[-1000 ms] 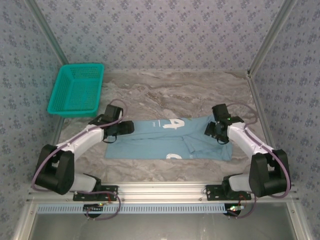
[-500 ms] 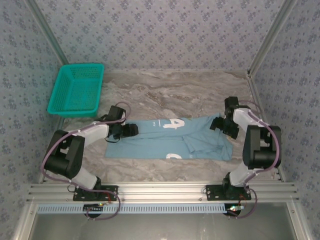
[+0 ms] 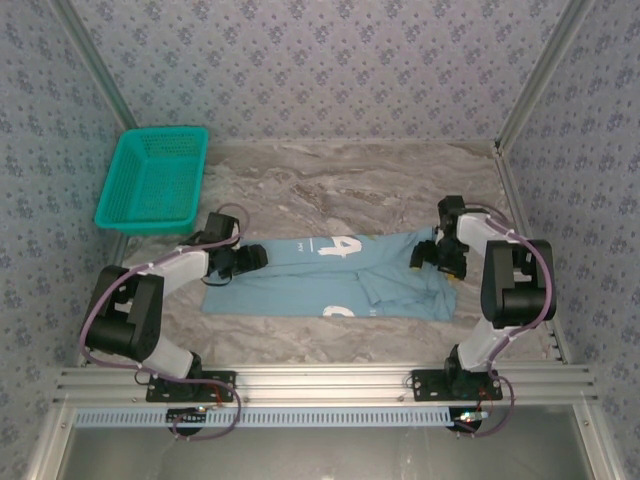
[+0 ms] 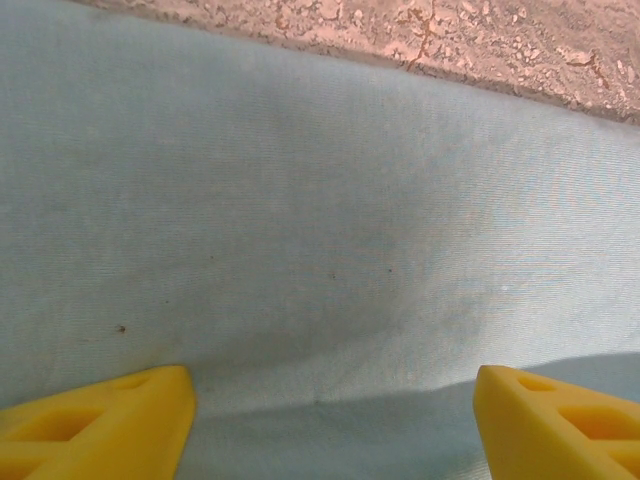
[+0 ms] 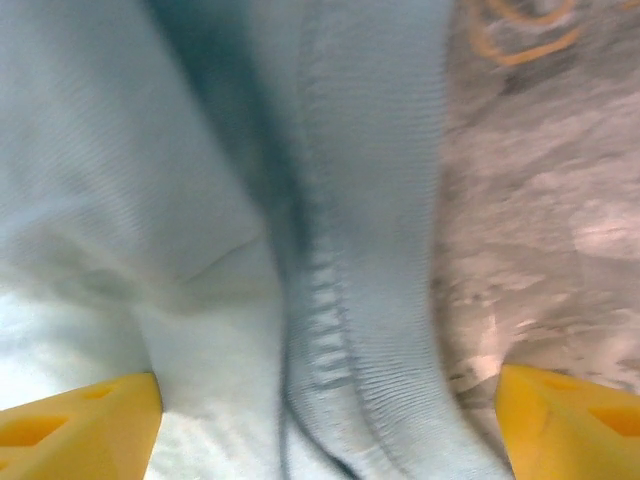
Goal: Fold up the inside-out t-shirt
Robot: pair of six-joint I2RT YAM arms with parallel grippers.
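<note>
The light blue inside-out t-shirt (image 3: 330, 280) lies flat as a long folded band across the marble table, white print showing on top. My left gripper (image 3: 252, 258) is low over its left end, open. In the left wrist view the gripper (image 4: 330, 430) has plain shirt fabric (image 4: 300, 220) between its spread yellow fingertips (image 4: 100, 425). My right gripper (image 3: 424, 258) hovers at the shirt's right end, also open. In the right wrist view this gripper (image 5: 325, 430) straddles a stitched hem (image 5: 335, 330) at the cloth's edge, one yellow fingertip (image 5: 570, 420) over bare table.
A teal mesh basket (image 3: 155, 180) stands at the back left, apart from the shirt. Bare marble table (image 3: 350, 185) stretches behind the shirt. Patterned walls with metal posts close in both sides. The arm bases sit on the rail along the near edge.
Both arms have lowered their elbows. The right gripper swung out to the right and came back in over the shirt's right end. The shirt's left end has shifted slightly left.
</note>
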